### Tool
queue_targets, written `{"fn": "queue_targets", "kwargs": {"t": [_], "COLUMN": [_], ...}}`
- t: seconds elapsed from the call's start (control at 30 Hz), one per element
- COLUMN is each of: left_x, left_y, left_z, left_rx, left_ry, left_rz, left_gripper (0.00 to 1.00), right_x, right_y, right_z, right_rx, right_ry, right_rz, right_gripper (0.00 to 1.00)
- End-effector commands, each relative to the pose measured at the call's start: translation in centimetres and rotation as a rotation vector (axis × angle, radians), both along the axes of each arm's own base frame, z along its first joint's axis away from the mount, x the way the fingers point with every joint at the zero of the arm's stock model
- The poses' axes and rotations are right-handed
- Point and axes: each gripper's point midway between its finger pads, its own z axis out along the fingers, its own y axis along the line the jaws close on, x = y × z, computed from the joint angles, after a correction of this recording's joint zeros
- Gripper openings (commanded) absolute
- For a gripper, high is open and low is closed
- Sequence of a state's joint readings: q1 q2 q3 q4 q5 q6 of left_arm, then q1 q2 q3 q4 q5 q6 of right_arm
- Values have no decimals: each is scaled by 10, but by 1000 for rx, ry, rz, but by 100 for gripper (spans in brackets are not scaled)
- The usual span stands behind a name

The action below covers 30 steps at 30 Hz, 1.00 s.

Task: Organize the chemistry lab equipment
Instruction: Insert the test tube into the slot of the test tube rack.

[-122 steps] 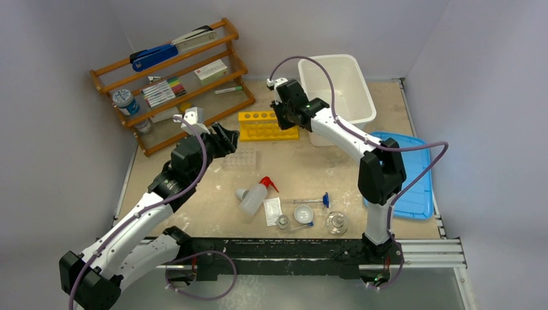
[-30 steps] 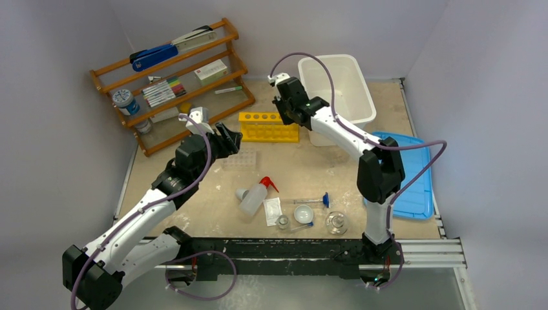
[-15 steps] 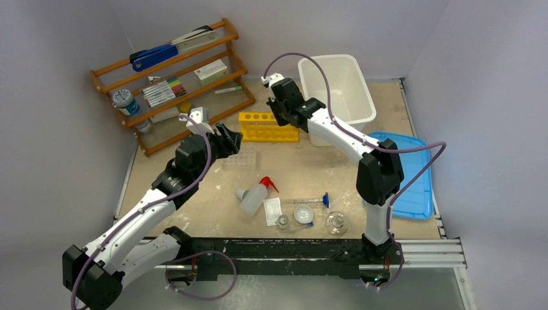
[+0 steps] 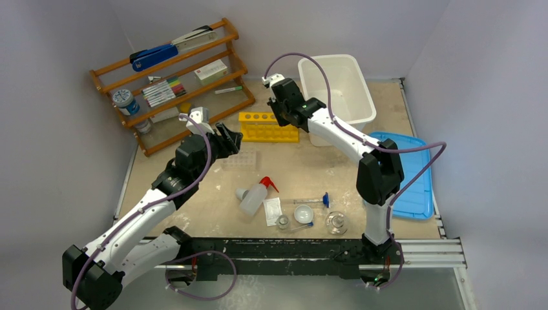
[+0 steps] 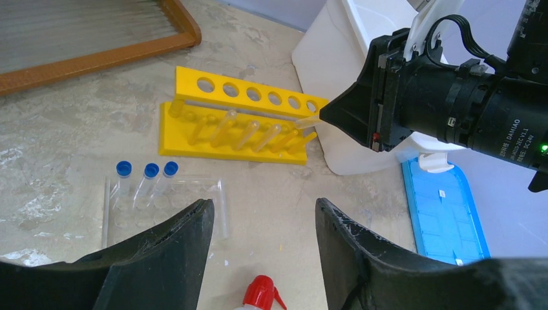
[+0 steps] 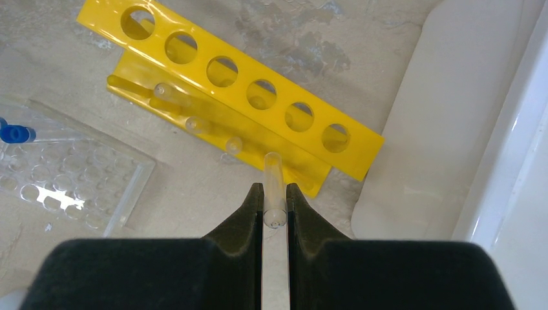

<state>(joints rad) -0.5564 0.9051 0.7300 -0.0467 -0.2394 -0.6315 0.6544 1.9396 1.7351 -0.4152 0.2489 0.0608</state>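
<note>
My right gripper (image 4: 279, 117) is shut on a clear glass tube (image 6: 274, 184) and holds it tilted over the right end of the yellow six-hole rack (image 6: 194, 61), which holds several clear tubes (image 5: 239, 129). My left gripper (image 5: 262, 213) is open and empty above the table, beside the clear tube tray (image 5: 207, 200) with three blue-capped tubes (image 5: 150, 171). The white squeeze bottle (image 4: 253, 199) with red nozzle lies mid-table. A blue-capped tube (image 4: 311, 201), a glass dish (image 4: 303, 213) and small flasks (image 4: 336, 223) lie near the front.
A white bin (image 4: 352, 71) stands to the right of the rack, close to my right wrist. A blue lid (image 4: 413, 181) lies at the right. The wooden shelf (image 4: 116, 68) with stapler and markers stands at the back left.
My right gripper has stayed roughly in place over the rack with the tube in it. My left arm has barely moved in the last second.
</note>
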Motion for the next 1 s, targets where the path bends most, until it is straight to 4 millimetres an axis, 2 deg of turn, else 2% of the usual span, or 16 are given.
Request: {"fn": "queue_targets", "kwargs": {"t": [0.0,0.13,0.5,0.8,0.97], "left_x": [4,4,3,3,3], "left_y": [-1,-1,-3,-3,-3], "left_z": [18,17,15,16,16], "left_rx": [-18,-17,-19,-23,-23], "left_ry": [-57,-56,-50,-52,-53], "left_rz": [-5,-6,-12,-14,-14], "left_gripper": [58,58,58,58,58], "right_x": [2,2,3,2,0], "right_y": [1,0,-6,-6,-6], "right_z": [16,11,26,51,51], "right_rx": [23,16,17,41,41], "right_ry": [-30,-24,-61,-114,-111], "right_rz": [-7,-13,-40,-41,-38], "right_gripper": [0,0,0,0,0]}}
